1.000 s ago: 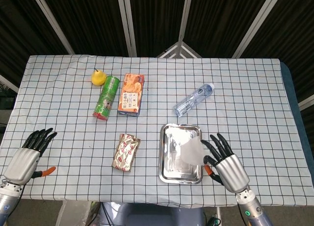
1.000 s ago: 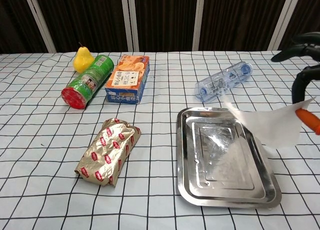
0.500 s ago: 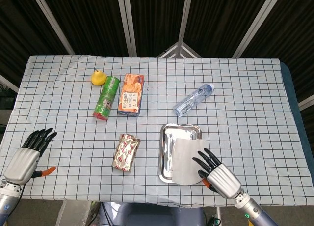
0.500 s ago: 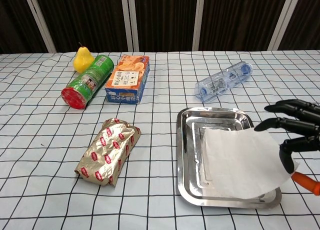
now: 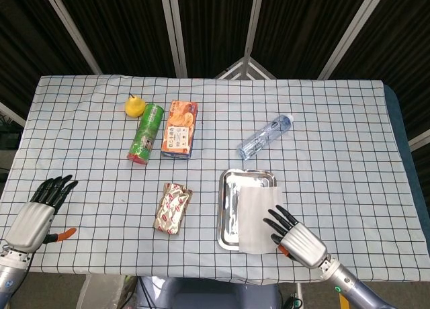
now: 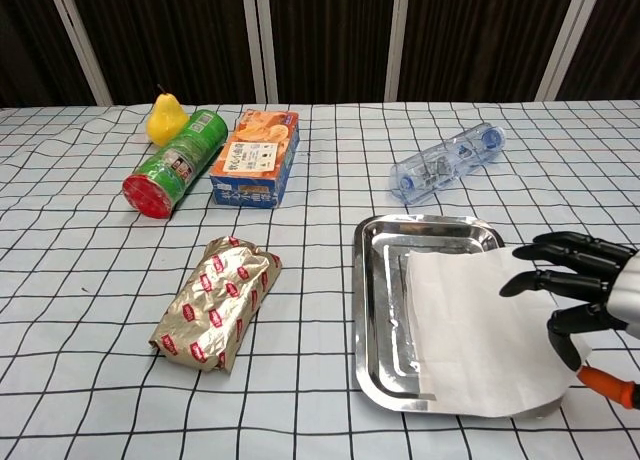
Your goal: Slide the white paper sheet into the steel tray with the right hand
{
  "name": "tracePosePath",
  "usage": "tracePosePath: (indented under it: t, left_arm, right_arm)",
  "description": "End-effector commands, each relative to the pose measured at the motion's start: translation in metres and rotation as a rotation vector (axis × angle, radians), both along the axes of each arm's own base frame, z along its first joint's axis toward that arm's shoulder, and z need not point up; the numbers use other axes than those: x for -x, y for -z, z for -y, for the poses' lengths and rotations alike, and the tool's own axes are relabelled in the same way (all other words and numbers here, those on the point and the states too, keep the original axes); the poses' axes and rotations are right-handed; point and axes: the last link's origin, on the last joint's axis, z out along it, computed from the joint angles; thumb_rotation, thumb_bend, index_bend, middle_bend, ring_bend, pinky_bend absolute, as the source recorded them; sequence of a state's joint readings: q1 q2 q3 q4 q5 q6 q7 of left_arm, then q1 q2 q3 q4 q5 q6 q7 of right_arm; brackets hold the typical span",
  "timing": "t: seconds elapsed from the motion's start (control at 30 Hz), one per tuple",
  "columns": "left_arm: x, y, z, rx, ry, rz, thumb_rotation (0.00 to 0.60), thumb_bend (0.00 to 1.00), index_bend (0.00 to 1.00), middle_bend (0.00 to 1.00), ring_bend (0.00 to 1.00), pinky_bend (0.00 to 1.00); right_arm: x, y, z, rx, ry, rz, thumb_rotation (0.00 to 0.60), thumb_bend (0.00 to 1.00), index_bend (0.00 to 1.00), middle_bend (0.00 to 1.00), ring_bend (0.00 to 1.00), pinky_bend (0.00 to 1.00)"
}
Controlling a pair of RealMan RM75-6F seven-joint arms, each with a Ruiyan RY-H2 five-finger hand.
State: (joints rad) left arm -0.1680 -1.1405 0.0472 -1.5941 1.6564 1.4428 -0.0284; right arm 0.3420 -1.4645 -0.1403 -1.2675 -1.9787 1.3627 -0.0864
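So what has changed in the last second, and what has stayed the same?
The right hand came down and drew back toward the robot, bringing the paper sheet from hanging tilted above the tray to lying flat over it; the sheet's near edge overhangs the rim. The fingers lie on the sheet's right edge. The left hand, bottle, foil packet, box, can and pear did not move.

Both views are evenly and brightly lit from above, with only faint, soft shadows hugging things on the surface (image 5: 322,127). The backdrop beyond it stays dark. The steel tray (image 6: 375,280) carries mild glare along its rim and bare floor (strongest in the chest view). Focus is crisp throughout, without motion blur. The chest view bends the checked grid lines slightly towards its edges.
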Motion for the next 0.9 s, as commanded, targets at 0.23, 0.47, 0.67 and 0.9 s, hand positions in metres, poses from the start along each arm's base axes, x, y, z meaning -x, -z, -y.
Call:
tracePosePath:
  t: [0.23, 0.47, 0.67, 0.9]
  left_arm:
    - [0.000, 0.000, 0.000, 0.003, -0.002, 0.002, 0.600, 0.01, 0.00, 0.00, 0.00, 0.00]
    - [0.000, 0.000, 0.000, 0.005, -0.002, 0.003, 0.600, 0.01, 0.00, 0.00, 0.00, 0.00]
    - [0.000, 0.000, 0.000, 0.005, -0.002, 0.004, 0.600, 0.01, 0.00, 0.00, 0.00, 0.00]
    - [0.000, 0.000, 0.000, 0.005, 0.001, 0.004, 0.600, 0.01, 0.00, 0.00, 0.00, 0.00]
  right_arm:
    - [-0.013, 0.012, 0.008, -0.002, -0.004, 0.011, 0.600, 0.53, 0.70, 0.21, 0.00, 0.00]
    - [-0.019, 0.020, 0.012, -0.021, -0.020, 0.017, 0.600, 0.53, 0.70, 0.21, 0.00, 0.00]
    - [-0.020, 0.023, 0.006, -0.039, -0.032, 0.029, 0.600, 0.53, 0.70, 0.21, 0.00, 0.00]
    - [-0.018, 0.022, 0.010, -0.019, -0.022, 0.027, 0.600, 0.53, 0.70, 0.21, 0.00, 0.00]
